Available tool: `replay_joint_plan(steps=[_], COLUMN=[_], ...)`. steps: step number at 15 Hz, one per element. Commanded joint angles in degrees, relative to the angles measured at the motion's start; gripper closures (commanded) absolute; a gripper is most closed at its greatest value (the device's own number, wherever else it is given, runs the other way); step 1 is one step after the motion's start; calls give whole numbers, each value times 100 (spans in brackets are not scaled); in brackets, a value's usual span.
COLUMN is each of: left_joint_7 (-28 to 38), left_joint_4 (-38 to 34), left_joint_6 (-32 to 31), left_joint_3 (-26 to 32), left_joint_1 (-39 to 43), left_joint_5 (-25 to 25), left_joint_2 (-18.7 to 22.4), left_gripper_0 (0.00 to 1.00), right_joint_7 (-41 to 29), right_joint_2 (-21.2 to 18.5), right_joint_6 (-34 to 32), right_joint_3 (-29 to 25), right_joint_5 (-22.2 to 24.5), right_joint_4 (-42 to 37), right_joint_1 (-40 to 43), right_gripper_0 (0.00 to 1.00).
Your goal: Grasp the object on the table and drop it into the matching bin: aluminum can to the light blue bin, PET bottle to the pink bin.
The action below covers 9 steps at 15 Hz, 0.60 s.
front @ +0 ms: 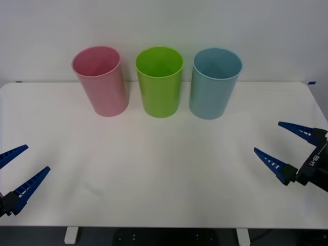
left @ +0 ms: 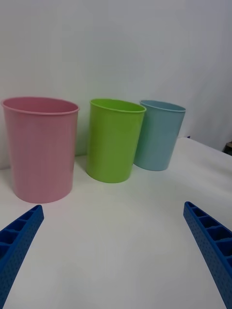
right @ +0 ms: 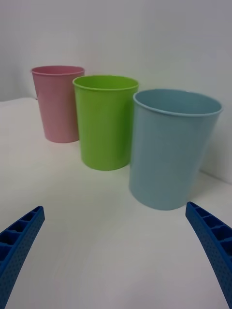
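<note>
The aluminum can is judged light, thin-walled and slippery, best taken mid-body; the left pincer [front: 37, 158] and right pincer [front: 267, 136] are held spread wide.

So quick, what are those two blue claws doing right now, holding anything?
Left claw: open, holding nothing, well above the table's near left edge.
Right claw: open, holding nothing, near the right edge.
</note>
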Motion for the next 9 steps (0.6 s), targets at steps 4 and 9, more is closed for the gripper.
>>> replay_joint_plan(steps=[4,9], left_joint_7=[0,0], left_joint_4=[0,0], left_joint_6=[0,0], left_joint_3=[0,0], left_joint_1=[0,0], left_joint_5=[0,0], left_joint_2=[0,0], left_gripper_0=[0,0], right_joint_7=[-11,-2], right_joint_2=[-7,-7], right_joint_6=[-598,-607], right_joint_3=[-225,-217], right_joint_5=[-184,-184], right_joint_4=[-1,-1], right_joint_1=[403,430], right_gripper_0=[0,0])
